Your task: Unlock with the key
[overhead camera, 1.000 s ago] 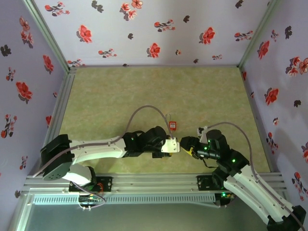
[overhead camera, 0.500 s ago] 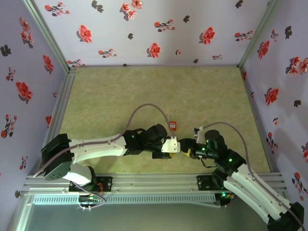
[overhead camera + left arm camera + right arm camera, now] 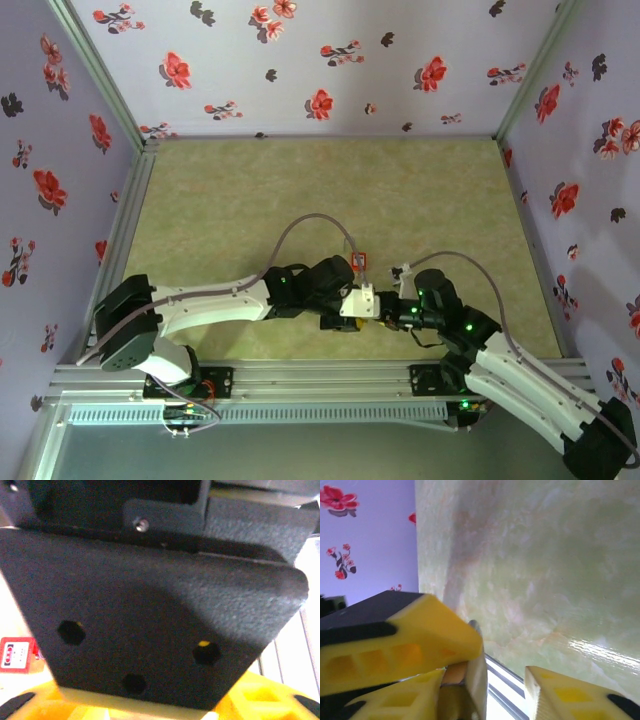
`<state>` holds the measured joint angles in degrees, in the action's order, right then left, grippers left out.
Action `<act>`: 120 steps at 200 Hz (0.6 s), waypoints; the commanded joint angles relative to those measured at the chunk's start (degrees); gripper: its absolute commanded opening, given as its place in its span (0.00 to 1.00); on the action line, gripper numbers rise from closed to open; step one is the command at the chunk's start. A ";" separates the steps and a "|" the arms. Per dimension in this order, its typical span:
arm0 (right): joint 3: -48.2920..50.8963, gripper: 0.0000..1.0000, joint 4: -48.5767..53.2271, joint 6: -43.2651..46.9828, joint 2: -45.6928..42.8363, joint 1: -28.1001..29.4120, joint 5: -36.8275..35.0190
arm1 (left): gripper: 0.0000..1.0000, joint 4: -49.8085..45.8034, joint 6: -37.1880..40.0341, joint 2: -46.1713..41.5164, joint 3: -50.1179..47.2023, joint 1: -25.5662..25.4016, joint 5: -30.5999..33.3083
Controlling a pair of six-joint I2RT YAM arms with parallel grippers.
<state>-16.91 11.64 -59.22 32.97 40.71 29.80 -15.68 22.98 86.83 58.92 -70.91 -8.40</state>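
The key [image 3: 358,262], red-headed, lies on the table just beyond where both arms meet; it also shows at the left edge of the left wrist view [image 3: 15,654]. My left gripper [image 3: 352,318] and right gripper [image 3: 383,311] are nose to nose. In the right wrist view a brass padlock [image 3: 456,672] with a silver shackle [image 3: 478,677] sits under a yellow finger of the left gripper [image 3: 405,640]. My right gripper [image 3: 482,700] is open, with the padlock beside its left finger. From above, the left gripper's own body hides most of its jaws.
Flowered walls close in the table [image 3: 300,190] on three sides. An aluminium rail [image 3: 320,380] runs along the near edge, just behind both grippers. Grey cables [image 3: 300,225] loop above the arms.
The right gripper has closed in on the left one, sliding left. The key has stayed in place.
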 commanded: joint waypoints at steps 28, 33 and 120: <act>-1.08 0.06 -1.37 0.49 0.30 0.78 -1.31 | 0.00 1.29 0.20 -0.07 2.93 -0.10 -2.09; -1.18 0.03 -1.32 0.37 0.18 0.77 -1.31 | 0.00 1.71 -0.12 -0.16 2.83 -0.03 -1.60; -6.36 0.00 4.71 3.24 -2.11 -0.78 -7.43 | 0.99 11.21 -35.88 -14.39 -7.41 6.82 7.97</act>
<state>-19.64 14.96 -57.98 31.14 40.62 25.69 -9.02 7.66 79.18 54.30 -68.01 -4.34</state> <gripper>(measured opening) 0.108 0.933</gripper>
